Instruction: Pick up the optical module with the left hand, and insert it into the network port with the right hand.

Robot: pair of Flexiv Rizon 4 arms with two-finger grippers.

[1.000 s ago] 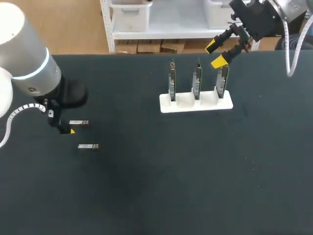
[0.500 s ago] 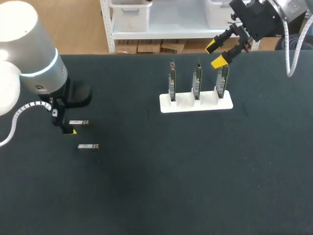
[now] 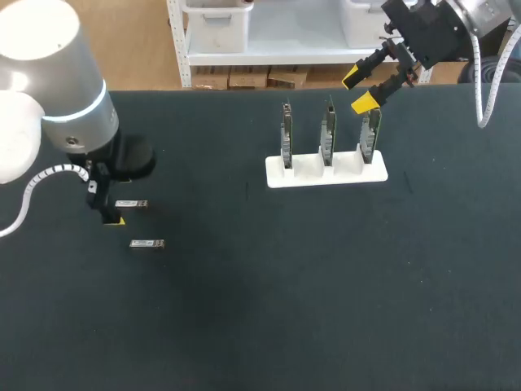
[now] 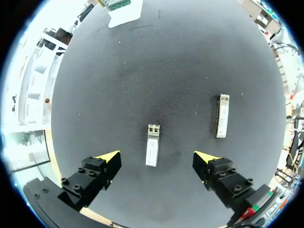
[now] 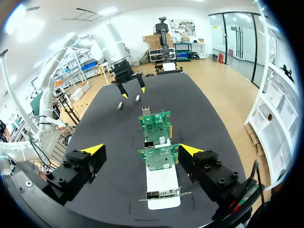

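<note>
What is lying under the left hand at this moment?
Under the open left hand, one optical module lies flat on the dark table, between the fingers but untouched. A second module lies off to one side. In the head view the arm covers one fingertip.

Place: looked like a robotics lab bench, tbh.
Giveaway: left arm (image 3: 61, 98) and right arm (image 3: 431, 32) hung over a black table (image 3: 326, 293).
Far side: a white stand (image 3: 313, 173) held three upright green circuit boards (image 3: 327, 134).
</note>
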